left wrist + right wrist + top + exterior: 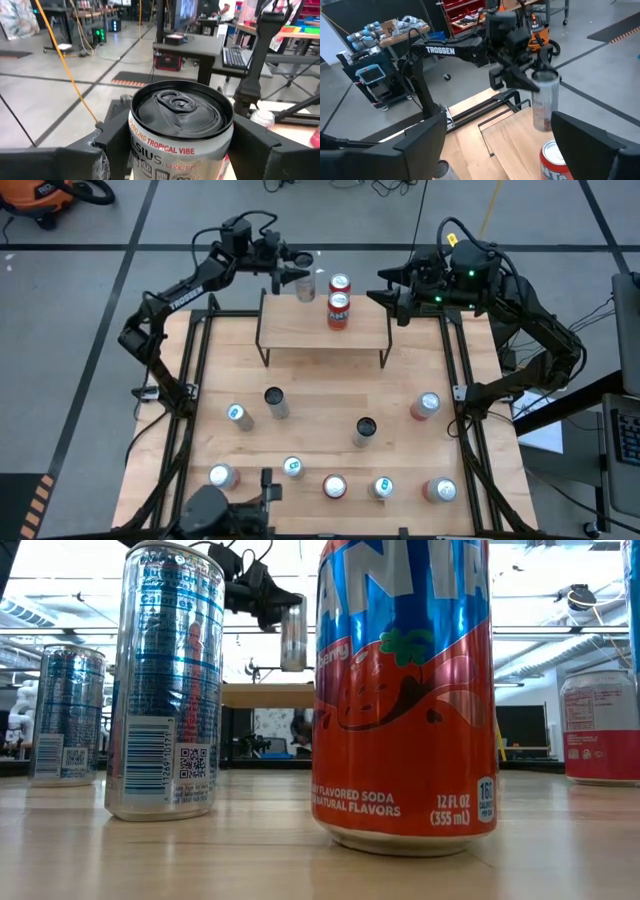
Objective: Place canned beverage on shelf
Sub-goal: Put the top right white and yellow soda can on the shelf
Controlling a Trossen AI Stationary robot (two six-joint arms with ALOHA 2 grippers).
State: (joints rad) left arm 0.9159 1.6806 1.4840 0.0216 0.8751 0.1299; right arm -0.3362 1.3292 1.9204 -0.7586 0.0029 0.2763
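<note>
The shelf [300, 335], a light wooden board on thin black legs, stands at the table's far middle. Two red cans [338, 310] stand upright on its board. My left gripper [297, 278] is shut on a silver canned beverage [305, 284] with a black top [181, 107], above the shelf's far left part. In the low view this can [293, 632] hangs a little above the board [268, 695]. My right gripper [395, 295] is open over the shelf's far right corner, with nothing between its fingers [422, 142]. My left gripper pinches the can's side wall just below the top rim [150, 145], one finger [112, 145] on each side. The fingers come about level from the table's far left. The can stays upright, its body hanging below the fingers [543, 107], clear of the shelf board.
Several more cans stand upright on the tabletop nearer the front, among them silver ones [237, 415], dark-topped ones [275, 400] and red ones [425, 405]. In the low view a large orange-red can [400, 690] and a silver-blue can [165, 680] fill the foreground.
</note>
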